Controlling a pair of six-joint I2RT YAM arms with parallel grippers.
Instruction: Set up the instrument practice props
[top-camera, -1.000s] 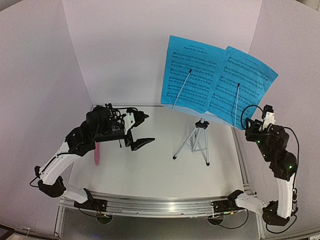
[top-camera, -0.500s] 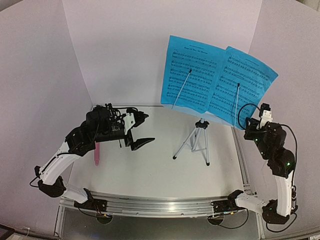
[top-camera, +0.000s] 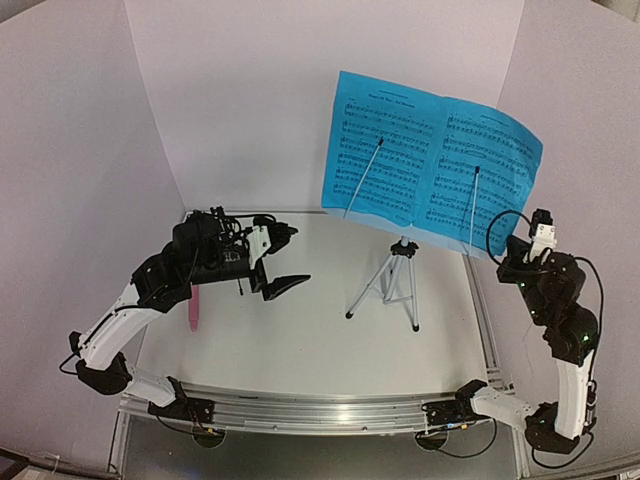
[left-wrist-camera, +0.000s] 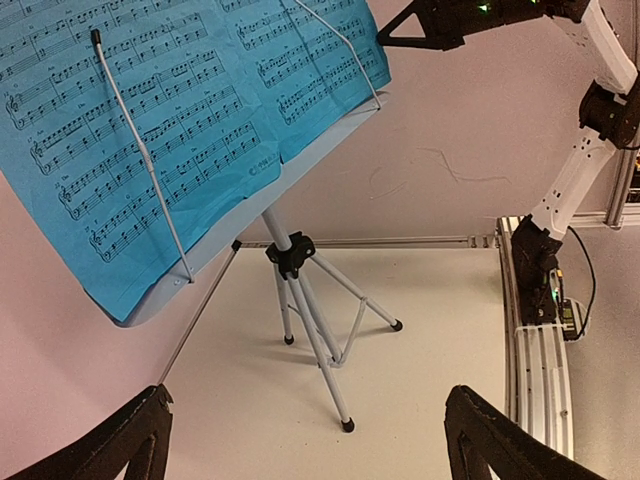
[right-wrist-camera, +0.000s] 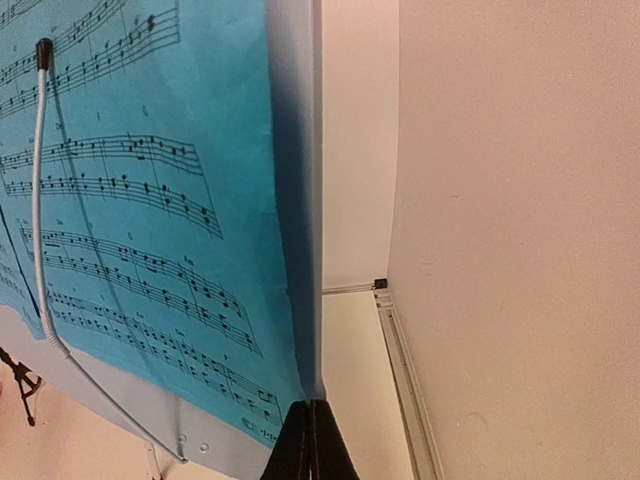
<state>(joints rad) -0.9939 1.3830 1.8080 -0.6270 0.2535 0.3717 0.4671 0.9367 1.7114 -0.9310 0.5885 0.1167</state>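
**Music stand set up at the back right, pink microphone lying at the left**

The pale-blue music stand (top-camera: 403, 246) stands upright on its silver tripod legs at the back right of the surface (top-camera: 300, 340). Two blue sheet-music pages rest side by side on its desk, the left page (top-camera: 378, 150) and the right page (top-camera: 480, 175). A thin wire arm lies across the face of each.

The right end effector (right-wrist-camera: 311, 420) has its jaws pressed fully together. Its tip sits at the outer edge of the right page, near the bottom corner. I cannot tell whether paper is pinched between the fingers or whether they only touch the edge.

The left end effector (top-camera: 288, 260) hangs above the left half of the surface, jaws spread wide and holding nothing. In its wrist view it faces the stand, well apart from it. The pink stick microphone (top-camera: 193, 308) lies flat on the surface at the far left, partly hidden under the left arm.
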